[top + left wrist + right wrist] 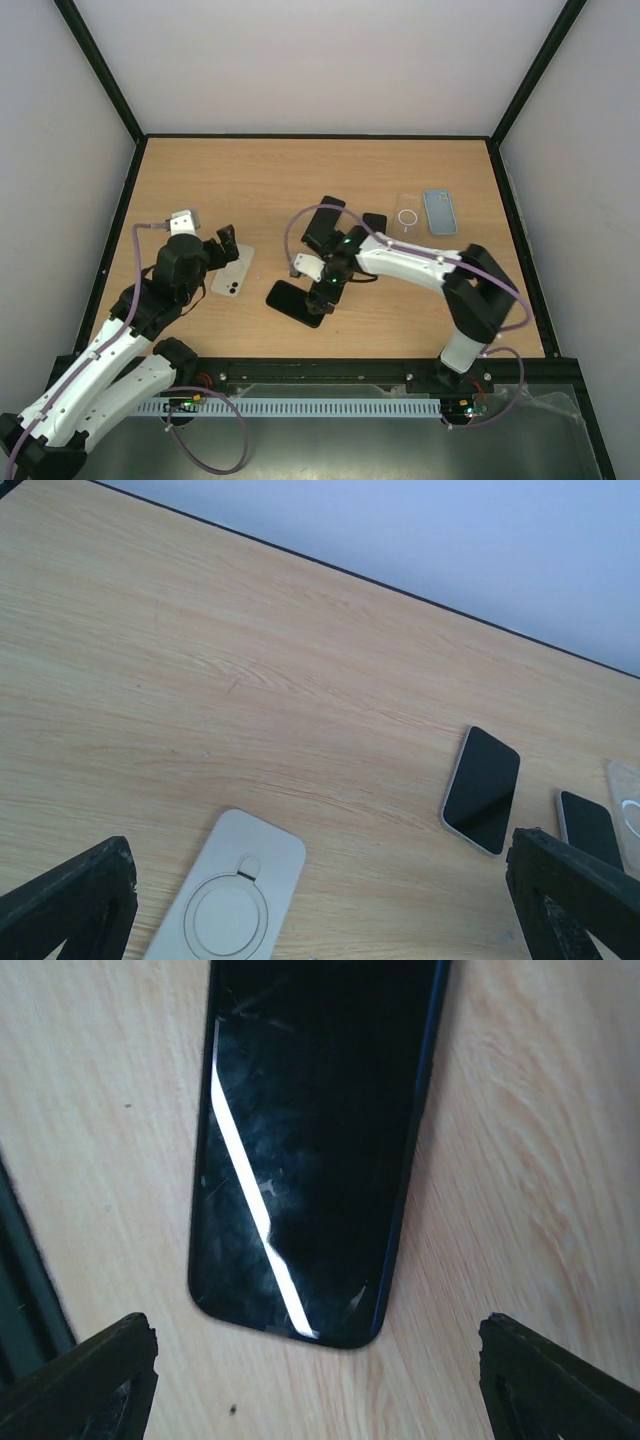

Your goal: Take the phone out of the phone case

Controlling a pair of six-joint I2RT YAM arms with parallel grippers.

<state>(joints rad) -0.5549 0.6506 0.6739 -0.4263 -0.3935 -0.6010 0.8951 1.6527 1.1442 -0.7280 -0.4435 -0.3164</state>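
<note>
A black phone with a dark blue case rim (pixel 310 1140) lies screen up on the table, near the front in the top view (pixel 295 302). My right gripper (pixel 320 1385) is open and empty, its fingers on either side of the phone's near end, just above it (pixel 323 288). A white phone back or case with a round ring (pixel 230 900) lies flat on the table below my left gripper. My left gripper (pixel 320 920) is open and empty, well above the white piece (pixel 232 272).
Two more black phones (pixel 325 222) (pixel 373 222) lie behind my right gripper. A clear case (pixel 408 214) and a light blue case (pixel 440 211) lie at the back right. The black frame rail (pixel 380 368) runs along the table's front edge.
</note>
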